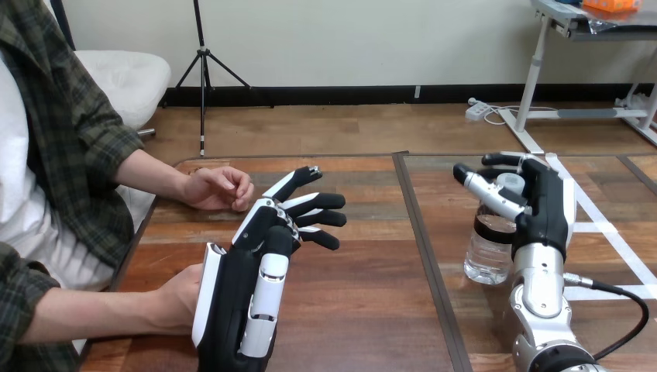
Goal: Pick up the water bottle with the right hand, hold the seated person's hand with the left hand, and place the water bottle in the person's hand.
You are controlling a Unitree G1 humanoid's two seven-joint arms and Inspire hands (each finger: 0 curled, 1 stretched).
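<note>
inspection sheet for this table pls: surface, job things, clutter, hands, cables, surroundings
surface: wooden table, white tape lines at its right
job's things: water bottle upright on the table; person's far hand rests loosely curled on the table; person's near hand beside the left hand, contact unclear
clutter: nothing seen
hands: left hand open, fingers spread; right hand curled round the bottle's top
cables: nothing seen among the job's things
surroundings: person seated at the table's left

Water bottle point(488, 260) clear, black band; left hand point(232, 302), right hand point(548, 205) black-white; table point(372, 310) brown.
</note>
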